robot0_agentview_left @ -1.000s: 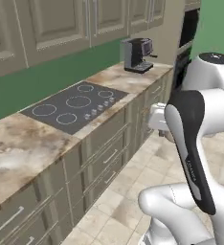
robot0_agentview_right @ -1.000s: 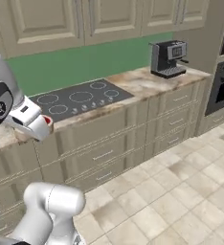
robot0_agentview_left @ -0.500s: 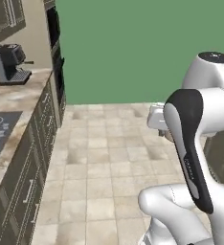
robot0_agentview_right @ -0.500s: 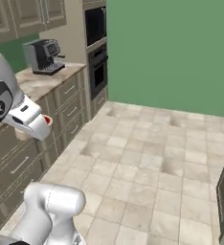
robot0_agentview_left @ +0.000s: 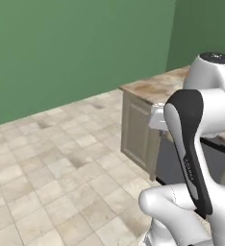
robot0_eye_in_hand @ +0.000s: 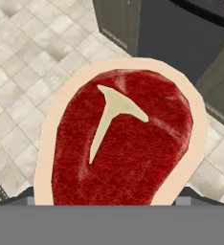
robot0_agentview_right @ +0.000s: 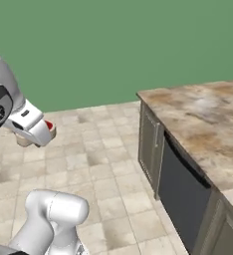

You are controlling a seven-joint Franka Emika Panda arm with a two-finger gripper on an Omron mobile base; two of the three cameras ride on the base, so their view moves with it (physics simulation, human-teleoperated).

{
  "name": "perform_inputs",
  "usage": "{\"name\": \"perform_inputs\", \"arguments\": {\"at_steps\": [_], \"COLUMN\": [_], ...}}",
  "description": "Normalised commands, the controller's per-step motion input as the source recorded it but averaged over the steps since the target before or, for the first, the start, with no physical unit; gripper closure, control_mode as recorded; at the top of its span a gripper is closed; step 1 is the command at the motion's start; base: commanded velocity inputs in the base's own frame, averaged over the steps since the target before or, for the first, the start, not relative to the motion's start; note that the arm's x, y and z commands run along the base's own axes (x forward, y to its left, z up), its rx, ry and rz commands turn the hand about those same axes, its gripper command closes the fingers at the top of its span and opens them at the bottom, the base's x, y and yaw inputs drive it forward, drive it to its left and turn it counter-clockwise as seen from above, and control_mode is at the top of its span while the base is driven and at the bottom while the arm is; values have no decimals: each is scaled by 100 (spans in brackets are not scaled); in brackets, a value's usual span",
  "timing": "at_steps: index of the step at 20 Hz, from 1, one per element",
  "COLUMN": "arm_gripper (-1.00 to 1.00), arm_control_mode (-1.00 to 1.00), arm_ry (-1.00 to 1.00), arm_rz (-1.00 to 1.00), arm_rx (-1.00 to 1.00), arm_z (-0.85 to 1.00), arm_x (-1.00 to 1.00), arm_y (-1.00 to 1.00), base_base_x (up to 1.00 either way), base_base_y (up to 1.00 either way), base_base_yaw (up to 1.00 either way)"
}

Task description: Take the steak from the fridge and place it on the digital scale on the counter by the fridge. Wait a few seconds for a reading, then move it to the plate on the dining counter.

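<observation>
- We see the gripper (robot0_agentview_right: pixel 48 128) closed on the steak (robot0_eye_in_hand: pixel 121 139), jaws set wide across it; a red edge shows at the hand in the right base view.
- In the hand view the steak sits between the fingers (robot0_eye_in_hand: pixel 16 197), fat rim outward, above tiled floor (robot0_eye_in_hand: pixel 23 72).
- Arm folded close over the base, hand held at mid height, off any surface.
- Ahead to the right: dining counter (robot0_agentview_right: pixel 203 114) with marbled top, cream cabinet (robot0_agentview_left: pixel 136 132), dark panel below. Green wall (robot0_agentview_left: pixel 76 48) behind.
</observation>
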Motion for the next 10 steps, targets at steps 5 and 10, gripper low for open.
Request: {"name": "perform_inputs", "arguments": {"at_steps": [5, 10], "arm_gripper": [100, 100], "arm_control_mode": [100, 100], "arm_ry": [0, 0], "arm_rz": [0, 0], "arm_rx": [0, 0], "arm_z": [0, 0], "arm_x": [0, 0], "arm_y": [0, 0], "base_base_x": [87, 83], "base_base_y": [48, 80], "base_base_yaw": [-62, -53]}}
